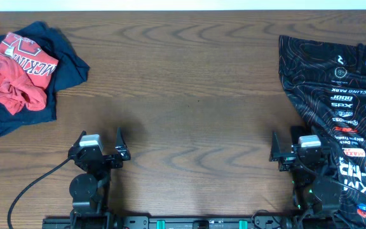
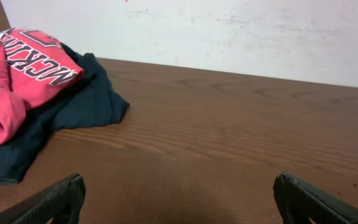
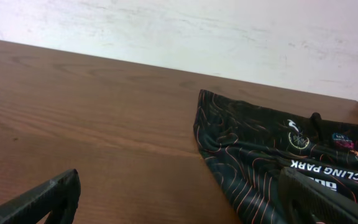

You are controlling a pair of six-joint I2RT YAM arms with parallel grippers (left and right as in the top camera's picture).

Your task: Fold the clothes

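The clothes lie in two places. A black cycling jersey with contour lines and sponsor logos is spread at the table's right side, and its edge also shows in the right wrist view. At the far left, a crumpled red shirt rests on a navy garment; the left wrist view shows the red shirt and the navy one too. My left gripper hangs open over bare wood near the front edge. My right gripper is open as well, its right finger over the jersey's edge.
The brown wooden table stretches between the two garment piles. A white wall runs behind its far edge. A black cable trails from the left gripper at the front.
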